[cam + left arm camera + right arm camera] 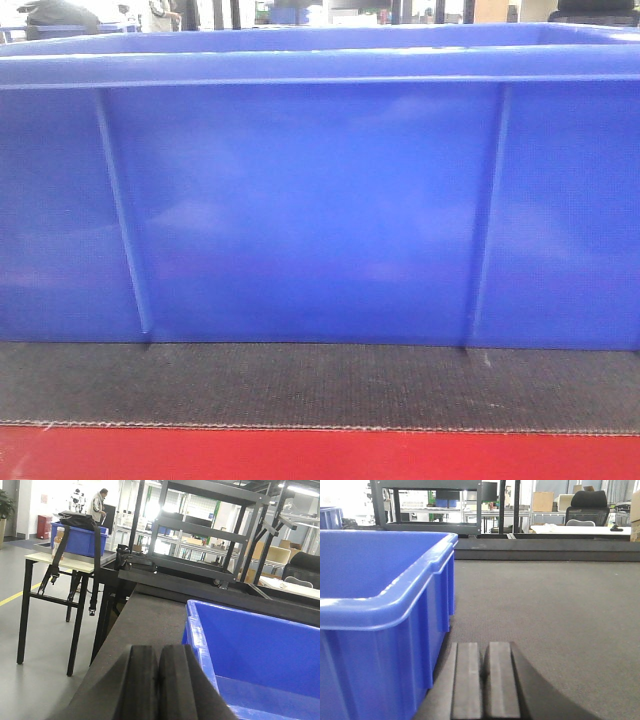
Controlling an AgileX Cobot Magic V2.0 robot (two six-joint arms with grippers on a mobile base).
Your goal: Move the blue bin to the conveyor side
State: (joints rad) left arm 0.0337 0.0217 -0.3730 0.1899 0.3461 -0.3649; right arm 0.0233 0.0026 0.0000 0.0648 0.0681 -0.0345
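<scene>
The blue bin [310, 200] stands on the dark woven conveyor [320, 385], its ribbed wall filling the front view close to the red border strip [320, 455]. In the left wrist view the bin [260, 650] lies to the right of my left gripper [159, 652], which is shut and empty over the belt [145, 620] beside the bin's left rim. In the right wrist view the bin [385, 605] lies to the left of my right gripper [483, 647], which is shut and empty just above the belt [550, 610] beside the bin's right wall.
A black metal rack [200, 540] stands beyond the belt's far end. A table [55, 562] to the left holds another blue bin [80, 537] with a black bag on it. A person [97, 505] stands far back. Desks and a chair [587, 505] are behind.
</scene>
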